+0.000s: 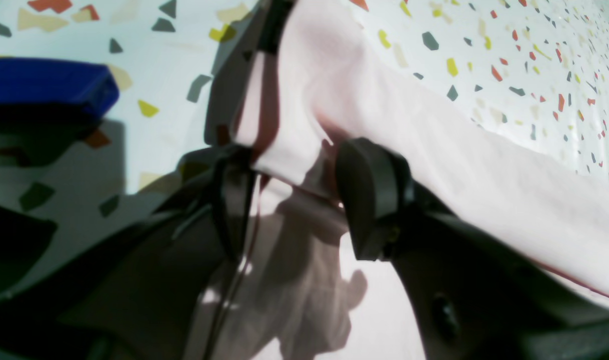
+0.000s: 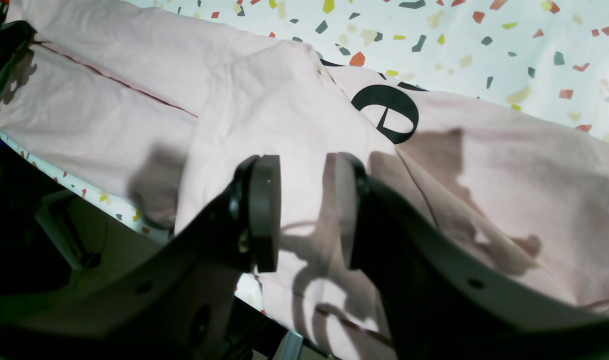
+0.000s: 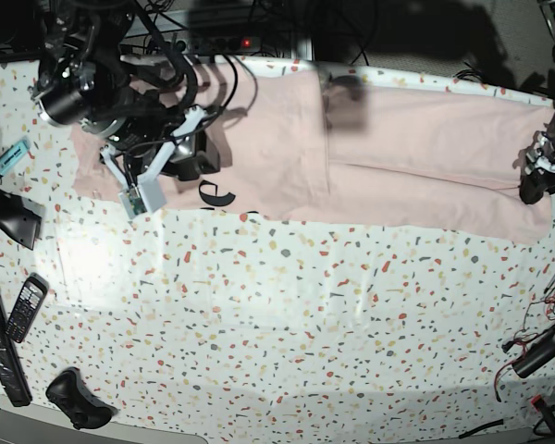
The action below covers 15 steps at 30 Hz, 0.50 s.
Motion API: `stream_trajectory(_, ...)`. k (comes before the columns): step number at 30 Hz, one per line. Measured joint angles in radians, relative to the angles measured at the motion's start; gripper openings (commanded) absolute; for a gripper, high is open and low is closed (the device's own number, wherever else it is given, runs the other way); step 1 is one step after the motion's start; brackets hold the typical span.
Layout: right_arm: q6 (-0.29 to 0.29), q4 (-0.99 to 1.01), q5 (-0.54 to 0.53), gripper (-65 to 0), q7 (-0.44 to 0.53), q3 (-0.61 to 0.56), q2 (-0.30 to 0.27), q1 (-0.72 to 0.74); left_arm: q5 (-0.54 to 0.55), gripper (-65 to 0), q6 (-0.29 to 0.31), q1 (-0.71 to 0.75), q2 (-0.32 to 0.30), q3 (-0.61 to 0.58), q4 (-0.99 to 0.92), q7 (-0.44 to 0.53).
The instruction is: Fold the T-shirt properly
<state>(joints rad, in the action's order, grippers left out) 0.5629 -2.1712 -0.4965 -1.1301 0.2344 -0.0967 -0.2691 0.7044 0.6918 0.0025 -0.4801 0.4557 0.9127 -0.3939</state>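
The pale pink T-shirt point(image 3: 398, 157) lies stretched along the far side of the speckled table point(image 3: 287, 314). Part of its black lettering point(image 2: 388, 113) shows where the cloth is turned over. My right gripper point(image 2: 304, 210) is open, hovering well above the shirt's left part, with pink cloth showing in the gap between its fingers point(image 2: 264, 215). In the base view it point(image 3: 196, 157) sits over the shirt's left end. My left gripper point(image 1: 304, 200) is part open over a bunched fold of the T-shirt point(image 1: 334, 100) at the shirt's right end point(image 3: 534, 185), with the cloth lying on the table.
A blue object point(image 1: 44, 82) lies near the left gripper. A teal marker point(image 3: 9, 157), a black bar point(image 3: 5, 217), a phone point(image 3: 25, 310) and a black controller point(image 3: 74, 412) lie along the table's left side. Cables point(image 3: 536, 351) trail at the right edge.
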Motion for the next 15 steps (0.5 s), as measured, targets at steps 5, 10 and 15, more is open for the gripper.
stream_trajectory(5,0.0,0.0,0.0,-46.3,0.0,0.0,0.0,0.0,0.053,-37.1,0.0,0.0,0.0,0.0,0.0,-0.039)
stream_trajectory(10,0.0,0.0,0.0,-46.3,0.003,0.0,0.0,0.0,0.056,-38.3,0.0,0.0,0.0,0.0,0.0,-0.057)
stream_trajectory(15,0.0,0.0,0.0,-46.3,0.003,0.0,0.0,0.0,0.059,-54.2,0.0,0.0,0.0,0.0,0.0,-0.079)
